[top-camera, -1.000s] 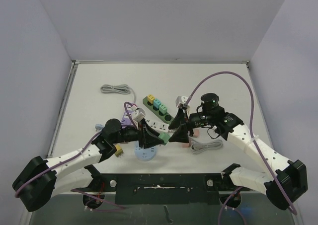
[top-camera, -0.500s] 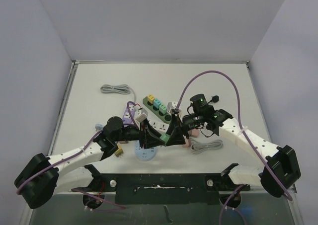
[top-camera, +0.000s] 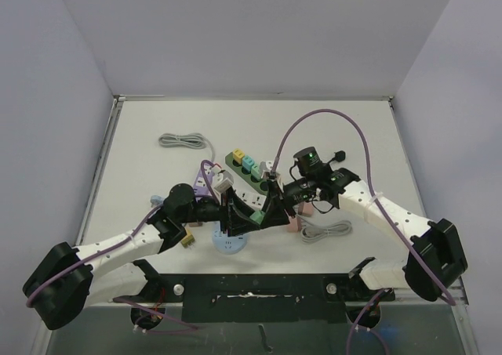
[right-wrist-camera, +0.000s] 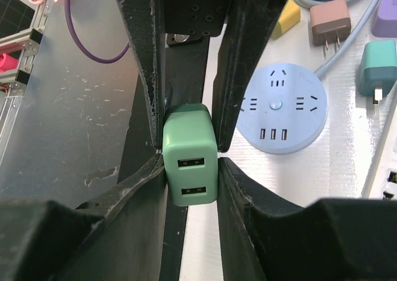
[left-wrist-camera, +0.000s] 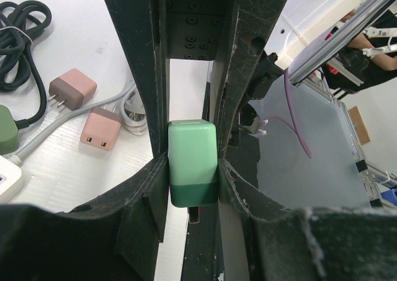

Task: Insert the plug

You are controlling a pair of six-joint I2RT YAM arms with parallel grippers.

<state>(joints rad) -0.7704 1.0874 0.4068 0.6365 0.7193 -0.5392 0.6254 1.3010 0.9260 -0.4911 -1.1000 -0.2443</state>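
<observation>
Both your left gripper (left-wrist-camera: pixel 193 185) and right gripper (right-wrist-camera: pixel 190 169) sit clamped on the green plug (left-wrist-camera: pixel 192 147), aloft beside the blue round socket (right-wrist-camera: pixel 282 110); pull apart unevenly and it could twist loose.

The top camera sits high above and behind the 2 arm bases and looks down from afar on the whole counter (top-camera: pixel 157 175), where both arms meet near the middle. The left wrist camera looks close along the left gripper (left-wrist-camera: pixel 193 163) with pink chargers (left-wrist-camera: pixel 99 128) at its left edge. The right wrist camera looks just as close along the right gripper (right-wrist-camera: pixel 190 160) the opposite way, with a blue socket (right-wrist-camera: pixel 282 116) at its right. These 2 views face each other and share the plug (left-wrist-camera: pixel 193 146), seen from opposite ends; the top view also takes in the socket and chargers.
</observation>
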